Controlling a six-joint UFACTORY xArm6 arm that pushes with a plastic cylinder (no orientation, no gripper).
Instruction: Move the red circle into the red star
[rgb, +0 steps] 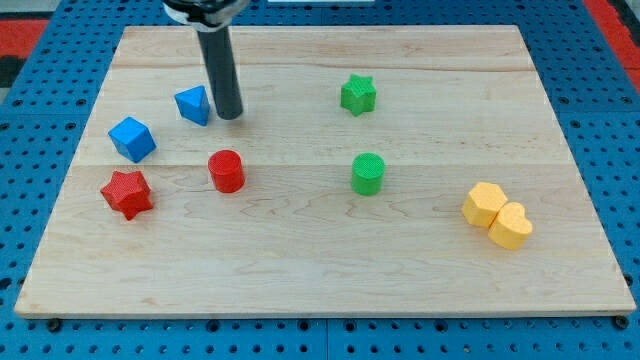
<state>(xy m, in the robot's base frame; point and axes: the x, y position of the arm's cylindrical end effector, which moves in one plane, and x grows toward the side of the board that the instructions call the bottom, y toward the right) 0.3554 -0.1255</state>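
The red circle (227, 171) is a short red cylinder on the wooden board, left of centre. The red star (127, 193) lies to its left and slightly lower, near the board's left edge, with a clear gap between them. My tip (230, 115) is at the end of the dark rod coming down from the view's top. It stands above the red circle in the view, apart from it, and right beside the blue triangle block (194, 104).
A blue cube (132, 138) sits above the red star. A green star (358, 94) and a green circle (368, 173) lie at centre right. A yellow hexagon (484, 203) and a yellow heart (511, 226) touch at the right. The board (320, 280) ends on all sides.
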